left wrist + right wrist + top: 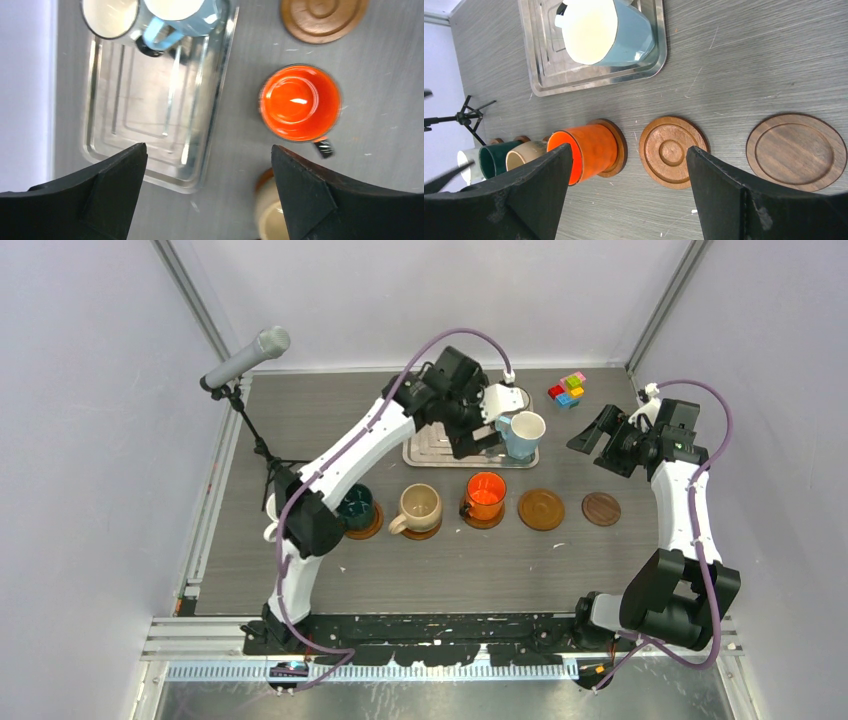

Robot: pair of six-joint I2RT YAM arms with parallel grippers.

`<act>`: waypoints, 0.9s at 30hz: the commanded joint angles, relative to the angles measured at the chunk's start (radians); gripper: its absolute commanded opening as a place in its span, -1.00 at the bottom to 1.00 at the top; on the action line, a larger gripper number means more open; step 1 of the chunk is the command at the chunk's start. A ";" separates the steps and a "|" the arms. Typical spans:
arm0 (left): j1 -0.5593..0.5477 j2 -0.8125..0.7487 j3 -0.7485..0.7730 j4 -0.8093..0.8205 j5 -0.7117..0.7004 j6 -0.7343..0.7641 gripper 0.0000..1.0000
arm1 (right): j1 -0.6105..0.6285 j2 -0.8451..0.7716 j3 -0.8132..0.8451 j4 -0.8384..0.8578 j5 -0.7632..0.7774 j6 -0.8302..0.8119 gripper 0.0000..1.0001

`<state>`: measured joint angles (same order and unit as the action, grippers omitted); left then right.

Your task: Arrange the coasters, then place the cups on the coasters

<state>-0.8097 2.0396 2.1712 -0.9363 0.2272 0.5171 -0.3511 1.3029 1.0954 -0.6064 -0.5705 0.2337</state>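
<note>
Top external: dark green mug (355,506), beige mug (420,506) and orange mug (486,495) sat on coasters (483,524) in a row; ringed coaster (541,509) and darker coaster (601,508) lay bare; light blue mug (522,433) stood on the silver tray (430,450). Left wrist: left tool (207,150) gaped wide, empty, above the tray. Right wrist: right tool (629,150) gaped wide, empty, above the bare coasters.

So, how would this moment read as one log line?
left claw: open, empty | right claw: open, empty | orange cup: on coaster | light blue cup: in tray | ringed coaster, dark coaster: bare

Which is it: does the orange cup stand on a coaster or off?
On a coaster: its brown rim shows beneath the orange cup.
</note>
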 commanded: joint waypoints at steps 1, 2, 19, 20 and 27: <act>0.044 0.135 0.165 -0.183 0.133 0.336 0.91 | -0.008 -0.007 0.003 0.025 -0.013 -0.016 0.76; 0.050 0.150 0.172 -0.171 0.139 0.384 0.90 | -0.008 -0.005 0.003 0.025 -0.012 -0.016 0.76; 0.103 0.326 0.189 0.281 0.261 0.487 0.91 | -0.016 0.010 0.000 0.012 -0.043 -0.015 0.76; 0.102 0.339 0.200 0.288 0.261 0.486 0.91 | -0.017 0.009 0.001 0.012 -0.044 -0.015 0.76; 0.102 0.403 0.249 0.338 0.249 0.481 0.90 | -0.019 0.012 0.000 0.008 -0.050 -0.014 0.76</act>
<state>-0.7120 2.4264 2.3695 -0.6800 0.4541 0.9848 -0.3634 1.3182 1.0950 -0.6090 -0.5976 0.2329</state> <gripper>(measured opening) 0.953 0.881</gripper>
